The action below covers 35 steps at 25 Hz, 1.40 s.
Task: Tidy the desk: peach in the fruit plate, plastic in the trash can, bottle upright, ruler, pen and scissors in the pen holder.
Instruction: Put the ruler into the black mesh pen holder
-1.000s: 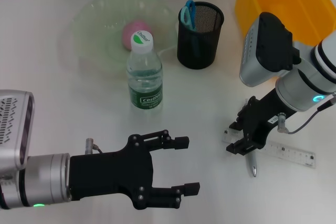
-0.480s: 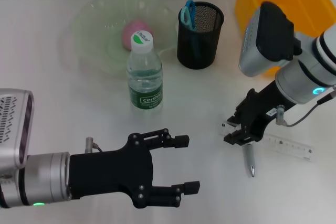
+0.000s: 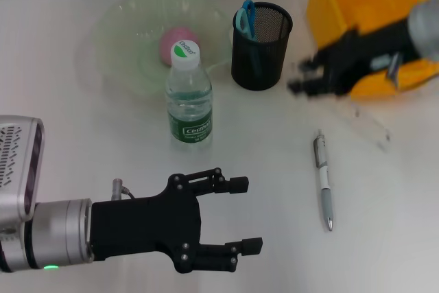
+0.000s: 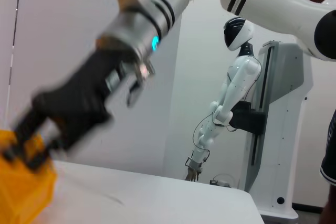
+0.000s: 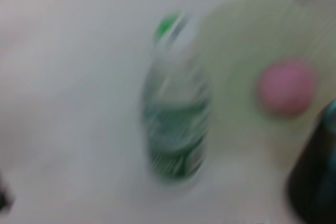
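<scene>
Right gripper [image 3: 309,80] lifts ruler [image 3: 370,123] toward pen holder [image 3: 260,46], jaws clenched on it | left gripper [image 3: 236,214] released, idle | pen [image 3: 324,180] remains on counter [image 3: 274,252].

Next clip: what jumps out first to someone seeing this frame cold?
The right gripper is blurred in mid-air beside the black mesh pen holder, carrying the clear ruler, which trails out over the desk. Below it the pen lies alone on the white desk. The left gripper fills the near foreground with jaws open and empty, and the bottle stands upright in front of the fruit plate holding the peach.
</scene>
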Available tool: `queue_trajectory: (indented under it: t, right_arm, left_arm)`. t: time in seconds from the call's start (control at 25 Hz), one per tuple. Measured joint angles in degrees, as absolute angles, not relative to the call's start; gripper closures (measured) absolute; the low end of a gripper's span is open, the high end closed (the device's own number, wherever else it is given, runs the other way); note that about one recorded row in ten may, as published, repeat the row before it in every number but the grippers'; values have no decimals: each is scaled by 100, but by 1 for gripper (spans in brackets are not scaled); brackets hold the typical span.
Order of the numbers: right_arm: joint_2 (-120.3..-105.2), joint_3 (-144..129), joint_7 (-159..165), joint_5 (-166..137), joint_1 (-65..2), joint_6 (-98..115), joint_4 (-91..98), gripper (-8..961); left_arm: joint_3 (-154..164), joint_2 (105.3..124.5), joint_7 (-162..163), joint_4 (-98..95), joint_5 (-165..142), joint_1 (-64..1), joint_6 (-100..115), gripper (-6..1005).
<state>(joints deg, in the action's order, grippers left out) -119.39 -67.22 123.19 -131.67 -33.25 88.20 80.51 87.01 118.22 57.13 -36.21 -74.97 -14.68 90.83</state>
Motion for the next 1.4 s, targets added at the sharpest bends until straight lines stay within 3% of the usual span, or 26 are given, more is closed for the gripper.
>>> queue_trajectory:
  t: [0.24, 0.52, 0.84, 1.4]
  right_arm:
    - [-11921, -5828, 11783, -11377, -3027, 8225, 7874, 555]
    - [-11934, -5760, 9312, -8662, -2803, 7132, 6020, 547]
    - [-11911, -5759, 6235, -5561, -3217, 7085, 3314, 537]
    - [-11935, -5823, 5057, -4906, -4232, 6902, 1737, 520]
  left_arm:
    - [8701, 11830, 5713, -3621, -7497, -1468, 9088, 186]
    - [8708, 11832, 5713, -3584, -7497, -1509, 9092, 186]
    - [8758, 11839, 5713, -3602, -7497, -1519, 9100, 186]
    - [8780, 11849, 5685, -3630, -7499, -1598, 9160, 186]
